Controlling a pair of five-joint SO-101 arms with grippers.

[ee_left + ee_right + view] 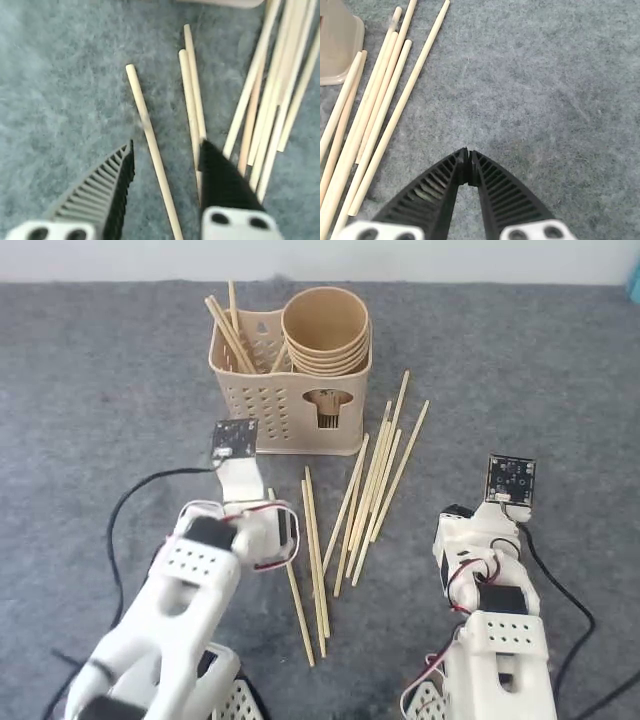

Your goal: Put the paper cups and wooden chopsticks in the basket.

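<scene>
So your paper cups [325, 328] are already nested into one stack and sitting in the right-hand side of the basket [285, 405], which stands at the far middle of the grey mat [500, 370]. A few wooden chopsticks [228, 335] are in the left side of the basket too, leaning up and out over the rim. The rest are loose: a fanned bunch [375, 485] lies on the mat just in front of the basket's right corner, running diagonally toward you, and a few more [315, 550] lie closer in, between the two arms. Your left gripper [168, 147] is right down over that nearer group with its jaws spread apart, and a single chopstick [150, 140] runs up between the two fingers. I can't tell whether either finger is actually touching it. A pair of sticks [192, 95] lies just beside the dark finger, with the bigger bunch farther out on that side. From above, the left arm [200, 570] is stretched forward over those near sticks. Your right gripper [469, 152] has its jaws pressed together with nothing between them, pointing at bare mat, with the loose bunch [375, 100] off to one side and a corner of the basket [337, 45] just past it. The right arm [490, 570] sits pulled back, well apart from the sticks.
</scene>
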